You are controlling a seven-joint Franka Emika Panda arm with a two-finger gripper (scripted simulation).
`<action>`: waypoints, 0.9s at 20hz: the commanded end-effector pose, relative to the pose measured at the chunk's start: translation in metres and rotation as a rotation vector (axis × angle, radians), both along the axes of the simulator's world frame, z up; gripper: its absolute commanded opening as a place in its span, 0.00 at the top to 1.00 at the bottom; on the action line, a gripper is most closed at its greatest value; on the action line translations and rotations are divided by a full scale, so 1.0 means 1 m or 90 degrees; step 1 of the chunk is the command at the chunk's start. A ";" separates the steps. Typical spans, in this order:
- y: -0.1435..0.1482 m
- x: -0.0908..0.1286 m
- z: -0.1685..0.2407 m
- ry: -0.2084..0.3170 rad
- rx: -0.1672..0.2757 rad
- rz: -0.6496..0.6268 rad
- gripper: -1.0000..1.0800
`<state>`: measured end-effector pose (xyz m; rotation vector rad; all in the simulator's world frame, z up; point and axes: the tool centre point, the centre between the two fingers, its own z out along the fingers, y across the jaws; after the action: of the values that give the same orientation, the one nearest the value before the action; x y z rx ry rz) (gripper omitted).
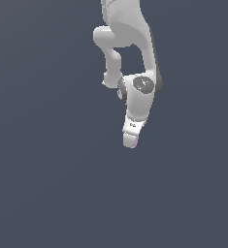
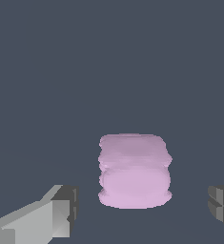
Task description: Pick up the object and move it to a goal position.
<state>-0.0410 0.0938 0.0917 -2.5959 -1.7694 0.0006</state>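
The block, pale pink-lilac and lumpy, sits on the plain dark grey surface between the two fingers of the gripper. In the wrist view there is a clear gap on each side of it: one finger stands apart from one flank, the other finger apart from the opposite flank, so the gripper is spread wide and grasps nothing. In the exterior view only a thin pink sliver of the block shows at the tip of the gripper, which points downward under the white arm.
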 end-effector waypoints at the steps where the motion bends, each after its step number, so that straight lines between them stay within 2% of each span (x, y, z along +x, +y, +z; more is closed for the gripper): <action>1: 0.000 0.000 0.000 0.000 0.000 0.000 0.04; 18: 0.000 0.000 -0.050 0.000 0.000 0.004 0.04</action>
<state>-0.0421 0.0940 0.0426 -2.5904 -1.7761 0.0020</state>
